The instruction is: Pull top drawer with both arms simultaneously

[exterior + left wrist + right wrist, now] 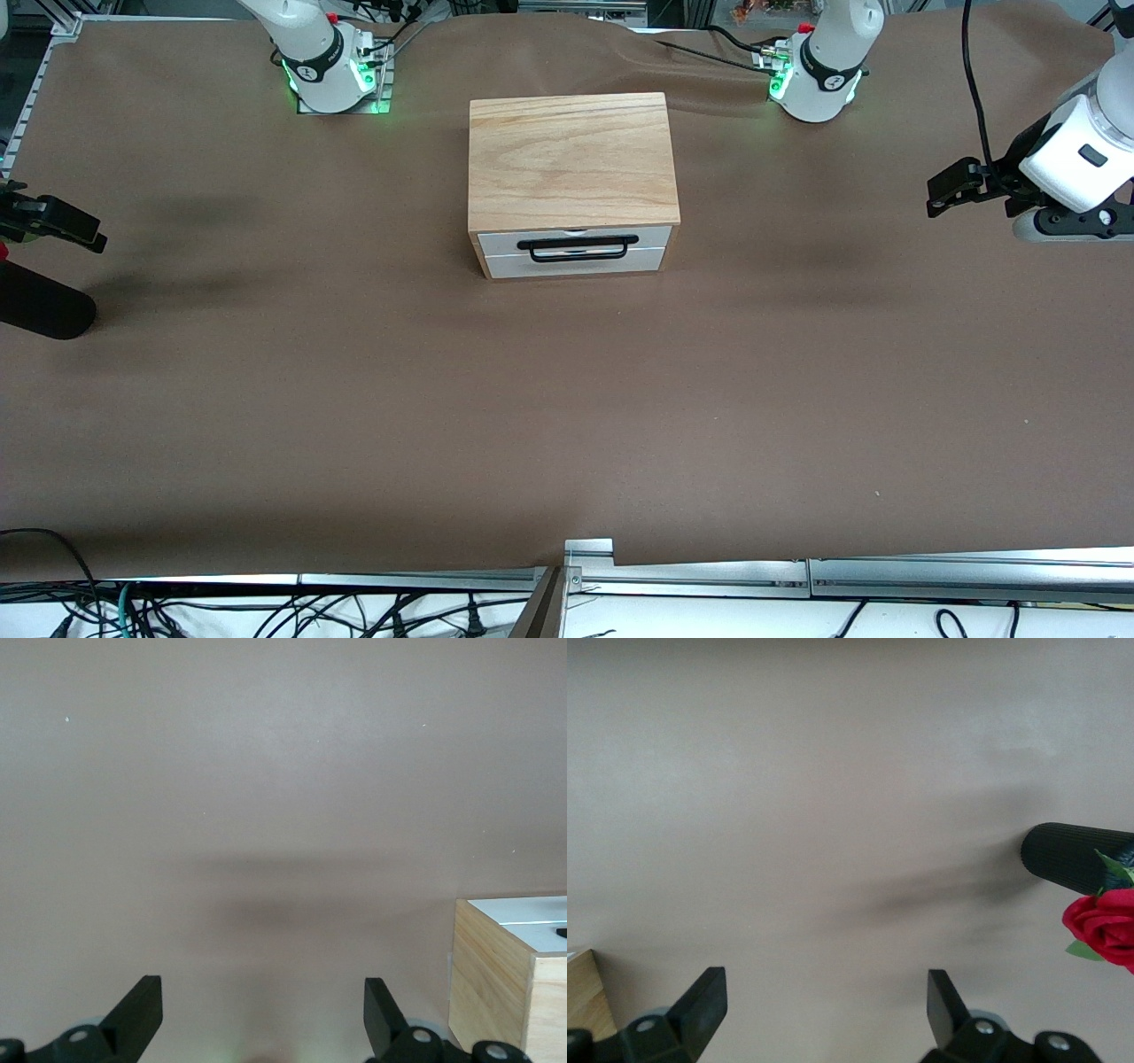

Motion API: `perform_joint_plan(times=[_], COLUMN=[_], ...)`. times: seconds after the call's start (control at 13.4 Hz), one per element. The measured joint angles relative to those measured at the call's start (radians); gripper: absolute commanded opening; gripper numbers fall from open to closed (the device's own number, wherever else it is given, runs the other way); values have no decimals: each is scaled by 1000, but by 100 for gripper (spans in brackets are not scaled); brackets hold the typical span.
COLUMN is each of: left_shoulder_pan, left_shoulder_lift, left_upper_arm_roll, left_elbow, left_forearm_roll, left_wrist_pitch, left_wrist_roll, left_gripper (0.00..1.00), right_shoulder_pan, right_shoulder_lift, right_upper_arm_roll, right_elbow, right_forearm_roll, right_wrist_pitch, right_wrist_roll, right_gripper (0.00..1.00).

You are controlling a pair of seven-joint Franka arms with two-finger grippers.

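Both tools, left point(941, 193) and right point(84, 232), hang open, empty, well apart from the top drawer point(574, 240).

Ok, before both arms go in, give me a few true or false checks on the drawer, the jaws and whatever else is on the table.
1. The top drawer is shut, flush in the wooden box. True.
2. The left gripper is clamped on the black handle. False: it hangs over bare table toward the left arm's end, jaws open.
3. The right gripper has open jaws holding nothing. True.
4. A second drawer front sits under the top one. True.
5. A red rose lies on top of the box. False: it is beside a black cylinder toward the right arm's end.
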Motion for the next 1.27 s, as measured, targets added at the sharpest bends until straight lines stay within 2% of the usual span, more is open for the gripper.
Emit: perform_joint_plan(times=[1.27], left_shoulder_pan=[16], left_shoulder_lift=[2], left_upper_arm_roll=[-1], left_elbow=[-3], left_forearm_roll=[0], left_wrist_pitch=[-28], left_wrist_roll=[0], left_gripper=[100], right_shoulder_pan=[0], right_shoulder_lift=[0], right_upper_arm_roll=[2], right_elbow=[0], right_forearm_roll=[0], right_wrist_pitch=[2], right_wrist_roll=[-1], right_gripper=[100])
